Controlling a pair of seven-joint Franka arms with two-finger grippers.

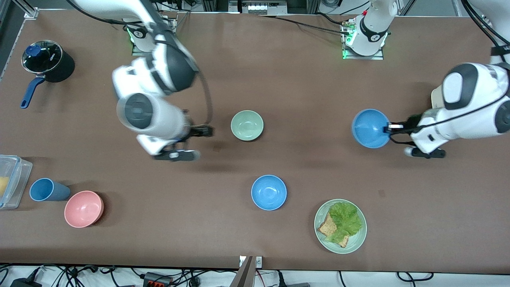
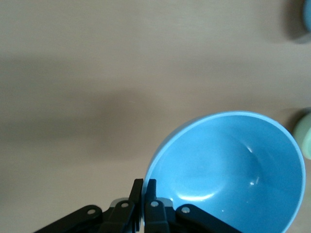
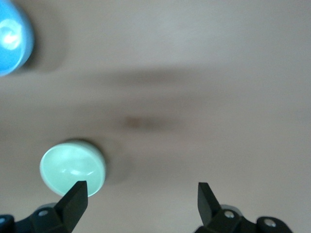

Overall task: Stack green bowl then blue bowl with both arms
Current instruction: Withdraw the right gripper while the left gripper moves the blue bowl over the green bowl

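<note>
The green bowl (image 1: pixel 247 125) stands upright near the middle of the table; it also shows in the right wrist view (image 3: pixel 73 167). My right gripper (image 1: pixel 198 142) is open and empty, just beside the green bowl toward the right arm's end, apart from it (image 3: pixel 141 194). My left gripper (image 1: pixel 389 128) is shut on the rim of a blue bowl (image 1: pixel 370 128) and holds it tilted above the table toward the left arm's end (image 2: pixel 144 187). The held bowl (image 2: pixel 228 170) is empty. A second blue bowl (image 1: pixel 269 192) stands nearer to the front camera than the green bowl.
A pale-green plate (image 1: pixel 356 241) with toast and lettuce lies near the front edge. A pink bowl (image 1: pixel 83 208), a blue cup (image 1: pixel 46 190) and a clear container (image 1: pixel 10 179) stand at the right arm's end. A black pot (image 1: pixel 48 61) stands at that end's back corner.
</note>
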